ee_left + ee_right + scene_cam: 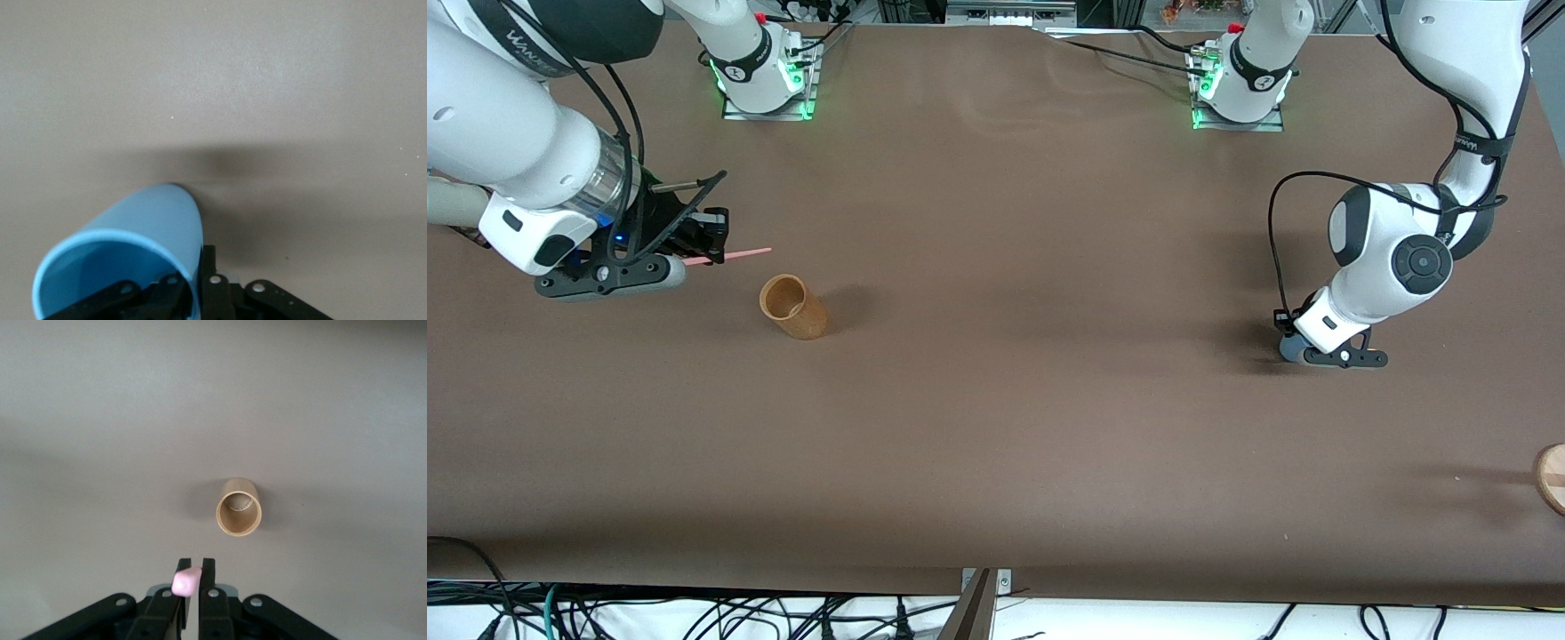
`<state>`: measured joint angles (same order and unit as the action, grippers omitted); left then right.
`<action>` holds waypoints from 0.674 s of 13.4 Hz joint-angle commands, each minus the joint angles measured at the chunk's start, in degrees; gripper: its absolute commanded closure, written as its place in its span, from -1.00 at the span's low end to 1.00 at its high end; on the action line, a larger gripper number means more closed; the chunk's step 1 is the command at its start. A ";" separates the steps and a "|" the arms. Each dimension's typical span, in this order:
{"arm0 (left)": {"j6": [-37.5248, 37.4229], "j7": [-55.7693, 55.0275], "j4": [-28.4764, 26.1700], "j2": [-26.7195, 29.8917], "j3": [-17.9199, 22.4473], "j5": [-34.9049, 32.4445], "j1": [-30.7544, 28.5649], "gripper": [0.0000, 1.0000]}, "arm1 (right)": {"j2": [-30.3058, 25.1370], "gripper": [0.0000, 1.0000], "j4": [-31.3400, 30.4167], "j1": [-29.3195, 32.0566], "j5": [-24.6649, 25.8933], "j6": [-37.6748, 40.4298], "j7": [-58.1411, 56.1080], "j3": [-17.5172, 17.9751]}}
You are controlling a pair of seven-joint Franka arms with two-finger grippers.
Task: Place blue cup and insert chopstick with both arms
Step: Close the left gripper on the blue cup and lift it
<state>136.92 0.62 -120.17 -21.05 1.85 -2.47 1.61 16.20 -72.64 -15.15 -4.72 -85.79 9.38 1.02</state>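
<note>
Wooden disc (pixel 1552 478): at the table's edge at the left arm's end, nearest of all to the front camera, well apart from the tan cup.
Left gripper (pixel 1294 348): low at the table (pixel 1014 418) toward the left arm's end, well apart from the tan cup; fingers (pixel 212 283) clamped on the blue cup's wall, one inside the rim and one outside.
Blue cup (pixel 133 257): held in the left gripper, tilted, with its open mouth toward the wrist camera; partly hidden by the gripper in the front view.
Tan cup (pixel 793 307): upright on the table toward the right arm's end, mouth open.
Right gripper (pixel 713 238): in the air just beside the tan cup, toward the right arm's end; fingers pinched on the chopstick.
Chopstick (pixel 729 256): held in the right gripper, near level, its pink tip pointing toward the tan cup but apart from it.
</note>
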 commanded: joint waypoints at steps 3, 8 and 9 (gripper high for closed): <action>-3.65 -0.80 3.52 1.18 -0.26 -0.96 0.76 1.00 | 0.32 1.00 0.75 0.21 -0.73 1.67 1.25 0.13; -17.30 -14.11 14.25 1.72 -2.70 -0.61 10.24 1.00 | 0.32 1.00 0.57 0.21 -0.55 1.85 1.25 0.13; -17.22 -20.07 15.13 1.63 -5.94 0.26 10.52 1.00 | 0.32 1.00 0.57 0.21 -0.55 1.85 1.25 0.13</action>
<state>121.46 -10.48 -107.19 -19.28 -0.55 -2.38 10.08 16.52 -72.66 -15.13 -4.72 -84.91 9.90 1.00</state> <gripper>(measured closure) 0.947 0.921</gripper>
